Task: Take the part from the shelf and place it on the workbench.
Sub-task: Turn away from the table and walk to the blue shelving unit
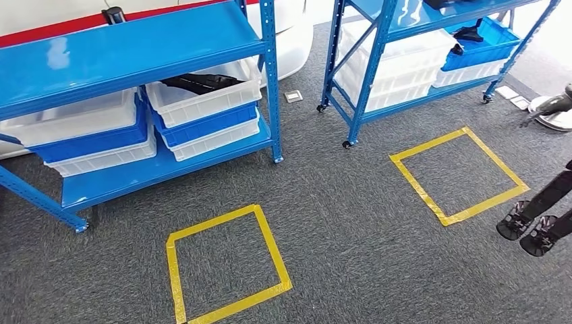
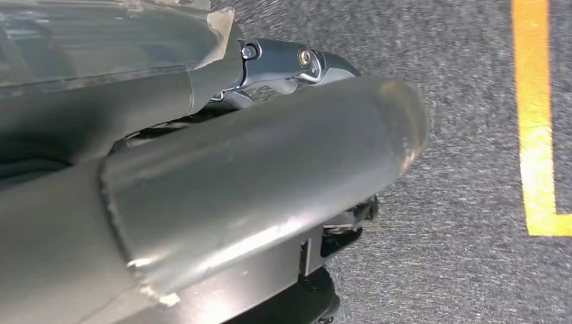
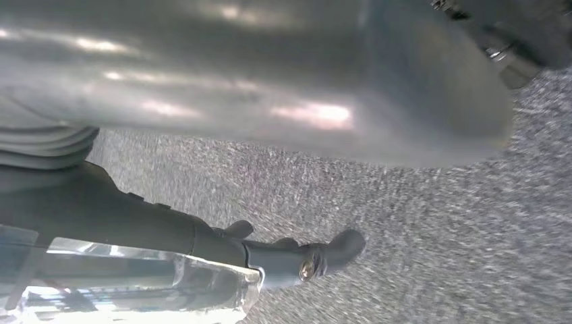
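Left hand (image 2: 270, 202) and right hand (image 3: 283, 88) hang over grey carpet (image 1: 351, 223), fingers apart, nothing held. Part (image 1: 201, 82) looks like the black piece in the upper white bin (image 1: 202, 101) on the left shelf (image 1: 128, 47). Step into the yellow square (image 1: 226, 266) below it, square up, then reach. A second shelf (image 1: 378, 61) stands right; someone's feet (image 1: 529, 229) near the far square.

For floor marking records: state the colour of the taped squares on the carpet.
Yellow; the taped squares show best in the head view.
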Tool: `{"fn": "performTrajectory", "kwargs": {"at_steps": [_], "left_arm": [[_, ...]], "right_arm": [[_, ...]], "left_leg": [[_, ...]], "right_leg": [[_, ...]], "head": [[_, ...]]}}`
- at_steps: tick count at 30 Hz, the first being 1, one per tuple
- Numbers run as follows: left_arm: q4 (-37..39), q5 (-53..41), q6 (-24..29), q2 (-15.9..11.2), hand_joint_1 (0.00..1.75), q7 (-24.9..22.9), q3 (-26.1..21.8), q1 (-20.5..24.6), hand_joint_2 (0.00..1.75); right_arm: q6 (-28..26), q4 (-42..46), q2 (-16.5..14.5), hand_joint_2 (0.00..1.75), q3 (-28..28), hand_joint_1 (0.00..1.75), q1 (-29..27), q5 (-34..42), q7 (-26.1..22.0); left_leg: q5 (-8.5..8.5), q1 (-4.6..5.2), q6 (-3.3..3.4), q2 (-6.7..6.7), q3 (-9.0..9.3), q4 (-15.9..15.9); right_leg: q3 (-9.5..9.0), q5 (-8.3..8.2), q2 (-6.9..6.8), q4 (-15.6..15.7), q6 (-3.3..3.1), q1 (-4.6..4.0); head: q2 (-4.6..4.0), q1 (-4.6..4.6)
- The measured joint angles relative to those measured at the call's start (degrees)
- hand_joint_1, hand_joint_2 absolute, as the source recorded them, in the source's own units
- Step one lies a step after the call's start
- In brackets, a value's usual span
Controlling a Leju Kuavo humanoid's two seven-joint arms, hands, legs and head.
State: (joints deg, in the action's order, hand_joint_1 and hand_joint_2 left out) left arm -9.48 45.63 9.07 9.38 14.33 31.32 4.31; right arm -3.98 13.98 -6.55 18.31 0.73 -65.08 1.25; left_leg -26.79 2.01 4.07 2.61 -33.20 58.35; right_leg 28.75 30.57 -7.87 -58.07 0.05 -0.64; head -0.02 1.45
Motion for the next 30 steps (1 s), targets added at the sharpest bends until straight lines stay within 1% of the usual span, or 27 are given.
{"fn": "performTrajectory", "kwargs": {"at_steps": [1,2,3,4,5,6,7,8,9,10,11,12,13,14,15,17,18,19,20,21,22,23,25,26,27,28,30], "left_arm": [[-0.01,-0.04,-0.01,0.05,0.00,-0.06,0.01,0.01,0.00],[-0.02,-0.08,-0.06,0.11,0.00,-0.13,0.01,0.04,0.00],[-0.03,-0.11,-0.15,0.15,0.00,-0.18,0.02,0.06,0.00],[-0.03,-0.15,-0.26,0.15,0.00,-0.19,0.03,0.08,0.00],[-0.03,-0.14,-0.37,0.15,0.00,-0.19,0.03,0.08,0.00],[-0.03,-0.11,-0.44,0.15,0.00,-0.19,0.03,0.07,0.00],[-0.03,-0.07,-0.47,0.15,0.00,-0.19,0.03,0.06,0.00],[-0.04,-0.02,-0.48,0.16,0.00,-0.18,0.02,0.06,0.00],[-0.05,0.05,-0.47,0.16,0.00,-0.16,0.02,0.07,0.00],[-0.05,0.13,-0.45,0.15,0.00,-0.13,0.01,0.09,0.00],[-0.07,0.18,-0.42,0.13,0.00,-0.11,-0.01,0.11,0.00],[-0.07,0.19,-0.37,0.11,0.00,-0.10,-0.01,0.11,0.00],[-0.07,0.19,-0.33,0.09,0.00,-0.10,-0.02,0.09,0.00],[-0.07,0.17,-0.30,0.05,0.00,-0.11,-0.02,0.07,0.00],[-0.07,0.15,-0.30,0.01,0.00,-0.12,-0.02,0.05,0.00],[-0.07,0.14,-0.13,-0.06,0.00,0.02,-0.02,0.09,0.00],[-0.08,0.10,0.02,-0.05,0.00,0.18,-0.02,0.11,0.00],[-0.08,0.04,0.19,-0.04,0.00,0.34,-0.02,0.08,0.00],[-0.07,-0.01,0.34,-0.05,0.00,0.48,-0.02,0.00,0.00],[-0.07,-0.05,0.45,-0.07,0.00,0.55,-0.02,-0.09,0.00],[-0.06,-0.05,0.51,-0.08,0.00,0.56,-0.02,-0.18,0.00],[-0.06,-0.05,0.51,-0.10,0.00,0.58,-0.02,-0.23,0.00],[-0.07,-0.06,0.28,-0.13,0.00,0.70,-0.02,-0.22,0.00],[-0.07,-0.09,0.08,-0.15,0.00,0.89,-0.01,-0.22,0.00],[-0.07,-0.11,-0.16,-0.17,0.00,1.13,0.00,-0.21,0.00],[-0.07,-0.13,-0.38,-0.19,0.00,1.37,0.01,-0.21,0.00],[-0.08,-0.13,-0.78,-0.18,0.00,1.65,0.02,-0.22,0.00]], "right_arm": [[0.00,0.04,-0.04,0.00,0.03,0.00,0.05,-0.02,0.00],[0.00,0.09,-0.05,0.00,0.09,0.00,0.07,-0.05,0.01],[0.00,0.10,-0.03,0.00,0.20,0.00,0.00,-0.10,0.01],[-0.01,0.09,-0.01,0.00,0.33,0.00,-0.14,-0.16,0.03],[-0.01,0.09,0.03,0.00,0.50,0.00,-0.32,-0.25,0.05],[-0.01,0.08,0.08,0.00,0.67,0.00,-0.51,-0.36,0.07],[-0.02,0.08,0.13,0.00,0.81,0.00,-0.65,-0.51,0.07],[-0.02,0.08,0.17,0.00,0.92,0.00,-0.72,-0.65,0.05],[-0.02,0.08,0.20,0.00,0.99,0.00,-0.69,-0.75,0.02],[0.00,0.06,0.20,0.00,1.05,0.00,-0.62,-0.83,-0.01],[0.03,0.04,0.20,0.00,1.11,0.00,-0.54,-0.85,-0.02],[0.08,0.04,0.20,0.00,1.19,0.00,-0.42,-0.88,-0.03],[0.13,0.03,0.19,0.00,1.25,0.00,-0.29,-0.92,-0.02],[0.16,0.04,0.18,0.00,1.31,0.00,-0.19,-0.99,-0.03],[0.18,0.05,0.12,0.00,1.34,0.00,-0.12,-1.10,-0.04],[0.18,0.05,-0.05,0.00,1.38,0.00,-0.18,-1.35,-0.13],[0.18,0.05,-0.10,0.00,1.40,0.00,-0.27,-1.44,-0.16],[0.20,0.05,-0.10,0.00,1.45,0.00,-0.38,-1.49,-0.20],[0.24,0.05,-0.09,0.00,1.56,0.00,-0.49,-1.54,-0.20],[0.28,0.05,-0.08,0.00,1.68,0.00,-0.56,-1.61,-0.20],[0.32,0.05,-0.07,0.00,1.82,0.00,-0.56,-1.72,-0.22],[0.33,0.05,-0.10,0.00,1.99,0.00,-0.51,-1.81,-0.36],[0.15,0.07,-0.20,0.00,2.39,0.00,-0.32,-1.73,-1.05],[-0.04,0.09,-0.27,0.00,2.64,0.00,-0.20,-1.61,-1.56],[-0.26,0.14,-0.34,0.00,2.89,0.00,-0.06,-1.51,-2.01],[-0.42,0.21,-0.40,0.00,3.12,0.00,0.05,-1.47,-2.37],[-0.59,0.44,-0.52,0.00,3.53,0.00,0.22,-1.50,-2.78]], "left_leg": [[0.39,-0.33,0.19,-0.80,0.36,-0.59],[0.76,-0.69,0.37,-1.61,0.72,-1.15],[1.01,-0.99,0.47,-2.42,0.92,-1.47],[1.10,-1.12,0.61,-3.31,0.92,-1.57],[1.10,-1.20,0.59,-4.32,0.88,-1.56],[1.09,-1.29,0.53,-5.36,0.90,-1.54],[1.06,-1.41,0.41,-6.37,0.95,-1.48],[0.99,-1.59,0.20,-7.35,1.04,-1.38],[0.84,-1.80,-0.13,-8.24,1.10,-1.16],[0.59,-1.91,-0.59,-9.05,1.05,-0.80],[0.34,-1.96,-1.06,-9.69,0.94,-0.44],[0.15,-1.94,-1.47,-10.16,0.76,-0.19],[0.08,-1.92,-1.78,-10.56,0.58,-0.09],[0.11,-2.00,-1.97,-10.94,0.46,-0.11],[0.04,-2.05,-2.14,-10.53,0.35,0.03],[-1.45,-2.00,-2.64,-7.53,-0.81,2.55],[-2.95,-1.92,-2.92,-5.58,-2.17,5.36],[-4.73,-1.87,-3.18,-4.32,-4.09,9.08],[-6.27,-1.87,-3.34,-3.87,-6.08,12.86],[-7.05,-1.85,-3.39,-3.76,-7.60,15.59],[-6.87,-1.83,-3.32,-3.74,-8.26,16.59],[-5.56,-1.80,-3.11,-3.66,-7.68,15.21],[-1.69,-1.59,-2.26,-2.79,-3.87,7.63],[-0.45,-1.37,-1.80,-2.12,-2.00,3.99],[0.09,-1.11,-1.43,-1.57,-0.82,1.64],[0.00,-0.86,-1.18,-1.22,-0.39,0.66],[0.11,-0.77,-0.77,-1.58,-0.17,0.04]], "right_leg": [[0.23,0.54,1.24,-0.85,0.13,-0.01],[1.05,1.52,3.10,-2.84,0.18,0.03],[2.62,2.90,5.29,-6.06,0.16,0.29],[4.56,4.42,6.78,-9.93,0.14,0.49],[6.49,5.56,7.38,-13.49,0.29,0.69],[7.82,5.92,7.56,-15.62,0.66,0.92],[8.16,5.26,7.64,-15.57,1.25,1.15],[7.40,3.65,7.82,-13.19,2.00,1.46],[5.83,1.53,8.53,-9.12,2.83,1.88],[4.28,-0.23,9.61,-5.20,3.35,2.15],[3.16,-1.47,10.41,-2.23,3.44,2.33],[2.49,-2.04,11.00,-0.68,3.17,2.36],[2.34,-2.07,10.95,-0.46,2.62,2.22],[2.21,-2.18,10.35,-0.40,2.09,2.23],[2.01,-2.25,9.85,-0.38,1.72,2.28],[1.86,-2.25,8.59,-0.30,0.94,2.37],[1.78,-2.15,7.87,-0.27,0.56,2.29],[1.72,-2.00,7.07,-0.27,0.19,2.17],[1.68,-1.87,6.21,-0.27,-0.06,2.04],[1.63,-1.75,5.35,-0.28,-0.24,1.92],[1.58,-1.64,4.57,-0.28,-0.39,1.79],[1.47,-1.52,4.02,-0.28,-0.44,1.66],[1.15,-1.26,3.28,-0.25,-0.42,1.43],[1.05,-1.14,3.09,-0.23,-0.28,1.22],[1.02,-1.07,2.91,-0.20,-0.16,1.10],[1.03,-1.05,2.76,-0.14,-0.01,1.04],[0.96,-0.99,2.53,0.09,0.45,0.90]], "head": [[0.00,-0.04],[0.00,-0.16],[0.00,-0.31],[0.00,-0.44],[0.00,-0.53],[0.00,-0.54],[0.00,-0.53],[0.00,-0.53],[0.00,-0.53],[0.00,-0.62],[0.00,-0.77],[0.00,-0.86],[0.00,-0.94],[0.00,-0.92],[0.00,-0.87],[0.00,-0.44],[0.00,-0.24],[0.00,0.02],[0.00,0.07],[0.00,0.08],[0.00,0.11],[0.00,0.11],[0.00,0.09],[0.00,0.04],[0.00,0.06],[0.00,0.06],[0.00,0.17]]}}
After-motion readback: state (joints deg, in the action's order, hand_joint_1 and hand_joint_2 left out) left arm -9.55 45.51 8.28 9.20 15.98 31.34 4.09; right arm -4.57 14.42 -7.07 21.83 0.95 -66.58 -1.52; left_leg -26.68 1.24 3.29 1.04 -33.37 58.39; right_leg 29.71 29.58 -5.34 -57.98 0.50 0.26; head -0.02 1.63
